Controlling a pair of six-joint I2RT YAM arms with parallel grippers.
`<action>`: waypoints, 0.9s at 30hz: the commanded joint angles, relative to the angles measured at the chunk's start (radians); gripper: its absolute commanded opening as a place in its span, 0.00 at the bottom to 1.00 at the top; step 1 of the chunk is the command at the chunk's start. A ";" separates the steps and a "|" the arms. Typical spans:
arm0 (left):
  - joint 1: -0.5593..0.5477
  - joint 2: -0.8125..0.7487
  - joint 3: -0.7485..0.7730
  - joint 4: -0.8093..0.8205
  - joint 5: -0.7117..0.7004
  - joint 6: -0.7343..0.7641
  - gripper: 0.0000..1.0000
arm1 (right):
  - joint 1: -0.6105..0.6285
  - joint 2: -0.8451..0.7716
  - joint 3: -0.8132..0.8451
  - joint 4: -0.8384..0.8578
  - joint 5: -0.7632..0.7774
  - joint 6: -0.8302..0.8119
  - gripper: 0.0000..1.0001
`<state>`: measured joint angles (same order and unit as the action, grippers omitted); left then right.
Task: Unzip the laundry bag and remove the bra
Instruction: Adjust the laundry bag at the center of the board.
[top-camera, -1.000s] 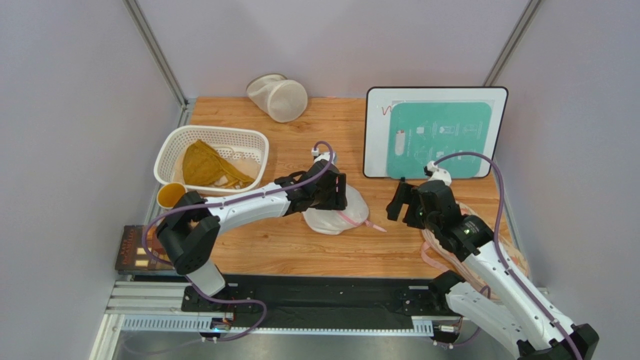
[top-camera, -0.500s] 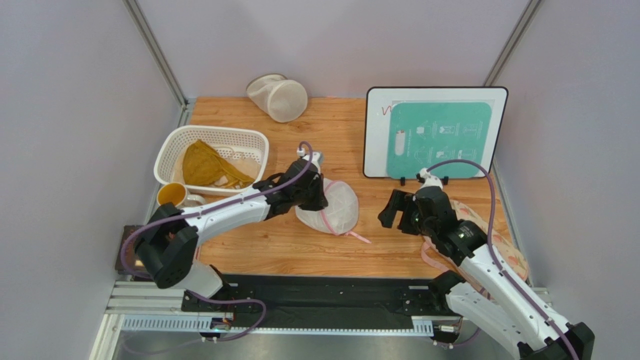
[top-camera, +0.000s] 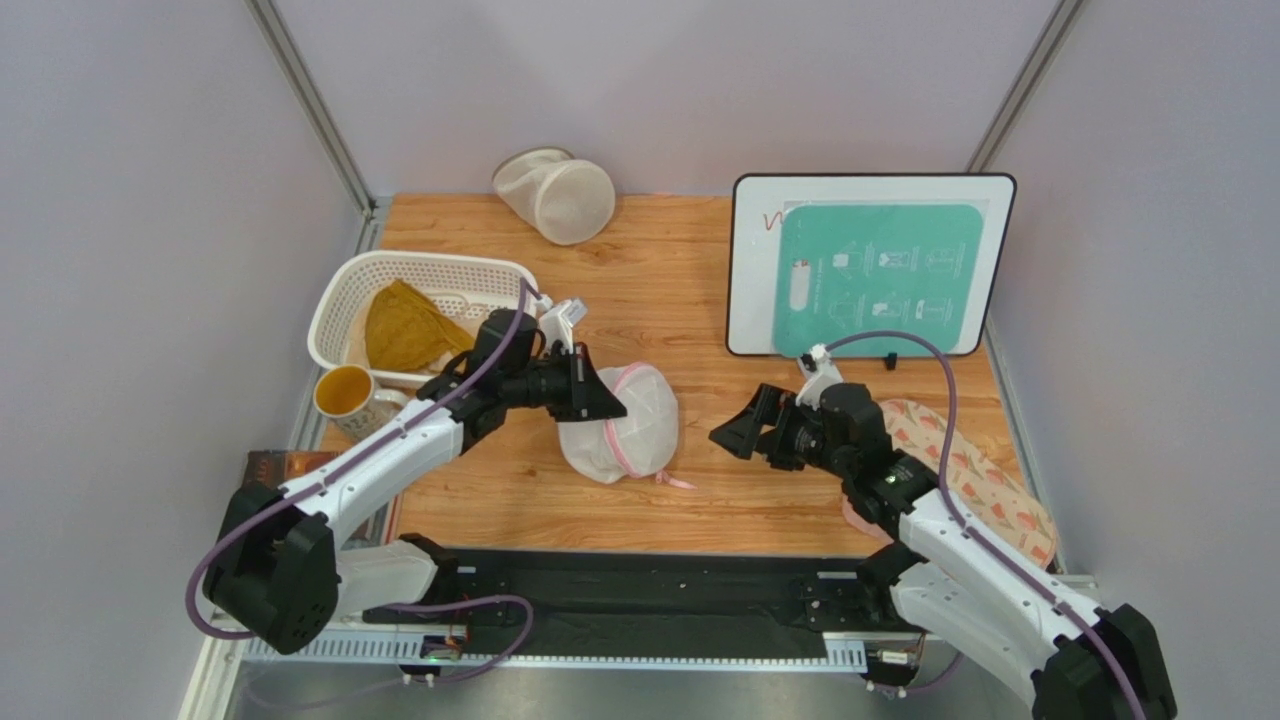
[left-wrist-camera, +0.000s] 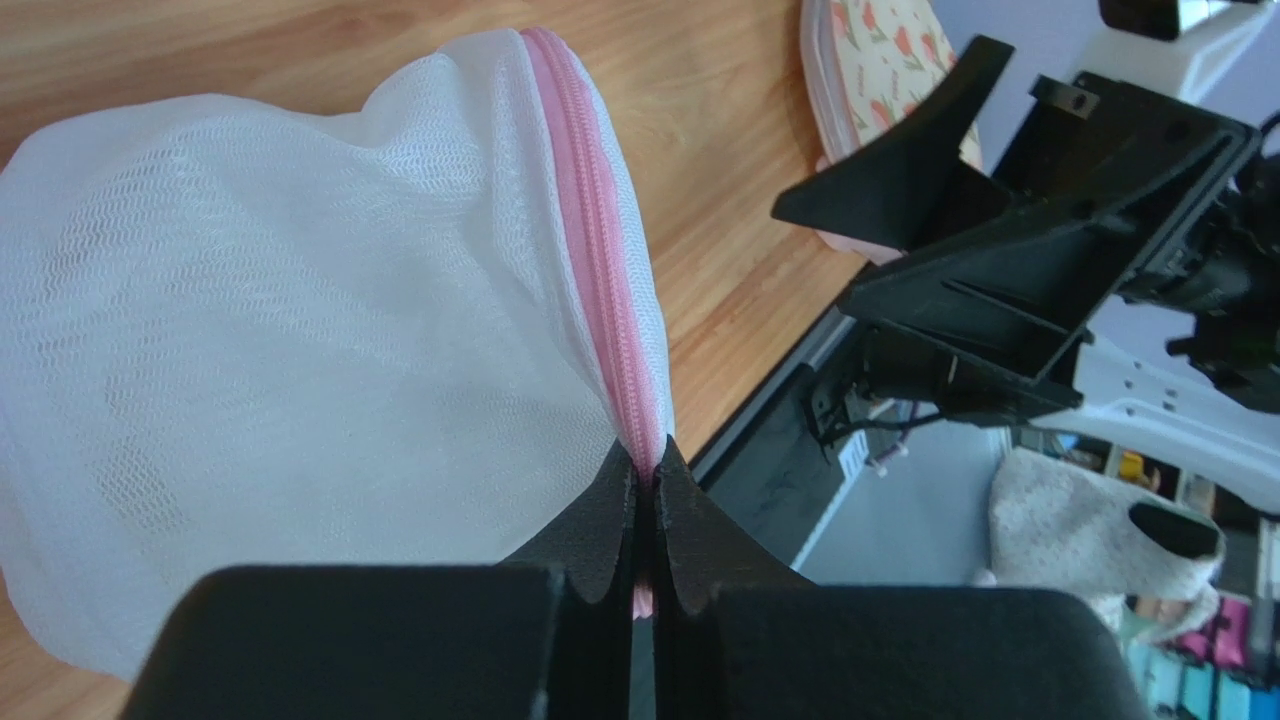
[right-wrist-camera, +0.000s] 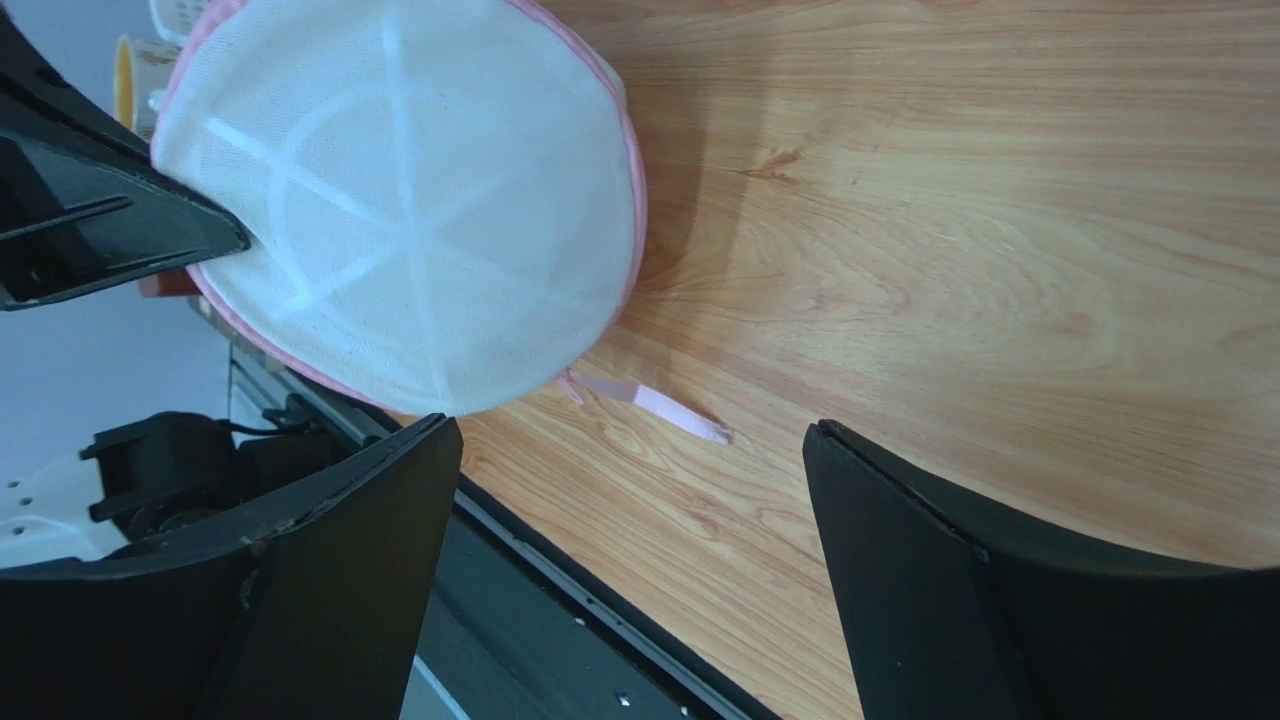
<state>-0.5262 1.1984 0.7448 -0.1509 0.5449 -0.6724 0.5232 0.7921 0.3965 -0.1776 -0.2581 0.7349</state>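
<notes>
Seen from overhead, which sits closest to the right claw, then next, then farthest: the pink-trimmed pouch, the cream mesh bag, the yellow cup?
Measured from the right gripper:
1. laundry bag, just to its left, mid-table.
2. cream mesh bag, at the table's far edge.
3. yellow cup, at the far left.

The top external view looks steeply down from behind both arm bases over the whole wooden surface (top-camera: 676, 285). The wrist views, close behind the left end effector (left-wrist-camera: 643, 477) and right end effector (right-wrist-camera: 627, 435), face each other, sharing the round white pink-trimmed mesh laundry bag (right-wrist-camera: 391, 225) between them.
</notes>
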 joint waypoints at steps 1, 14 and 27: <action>0.020 -0.011 -0.024 0.115 0.225 -0.058 0.00 | 0.011 0.016 -0.039 0.251 -0.075 0.067 0.91; 0.074 0.081 -0.088 0.358 0.291 -0.150 0.00 | 0.029 0.159 -0.096 0.406 -0.046 0.110 0.91; 0.175 0.208 -0.226 0.516 0.297 -0.144 0.00 | 0.044 0.412 -0.070 0.611 -0.055 0.115 0.89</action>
<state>-0.3687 1.4277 0.5289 0.2840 0.8398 -0.8463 0.5571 1.1694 0.2913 0.2790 -0.3176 0.8429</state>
